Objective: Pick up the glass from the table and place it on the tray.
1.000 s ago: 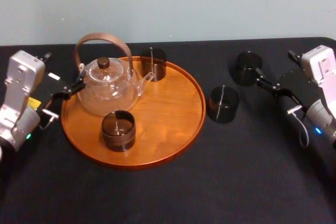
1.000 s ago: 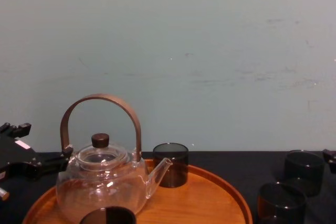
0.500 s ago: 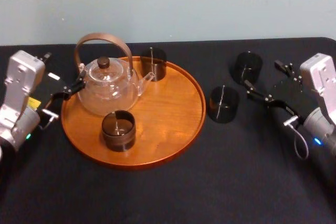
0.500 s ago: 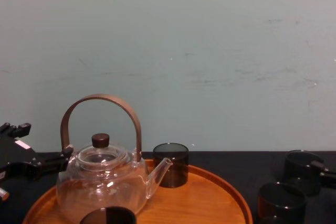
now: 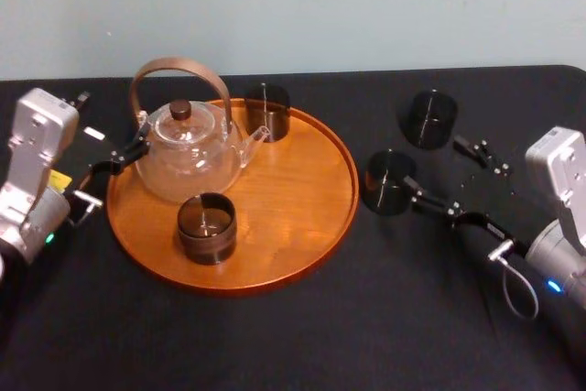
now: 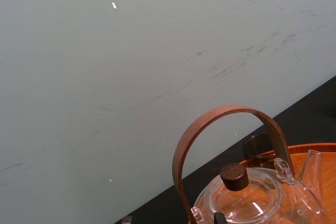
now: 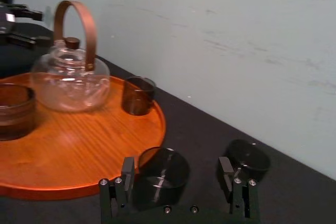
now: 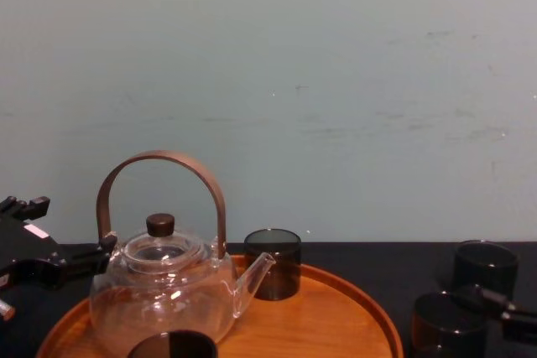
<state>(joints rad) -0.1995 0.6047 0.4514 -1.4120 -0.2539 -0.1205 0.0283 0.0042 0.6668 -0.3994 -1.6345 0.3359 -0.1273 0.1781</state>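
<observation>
The reach is in hand and the grasp is not yet made. The right claw (image 5: 455,176) hangs low over the flat matte black table (image 5: 366,318), fingers spread wide, pointed at the short, smoky dark cylindrical glass (image 5: 388,182). The glass stands on the table just beside the rim of the large round orange-brown wooden tray (image 5: 302,217). In the right wrist view the glass sits ahead of the gap and close to one finger, not centred (the other finger lines up with a second dark glass (image 5: 430,118) farther back, which a careless advance could knock). The next move, I judge, calls for a small sideways shift and a push forward until the glass is squarely between the fingers, then closing. The left claw (image 5: 110,123), also spread, is parked by the clear glass teapot (image 5: 188,148) at the tray's left edge.
</observation>
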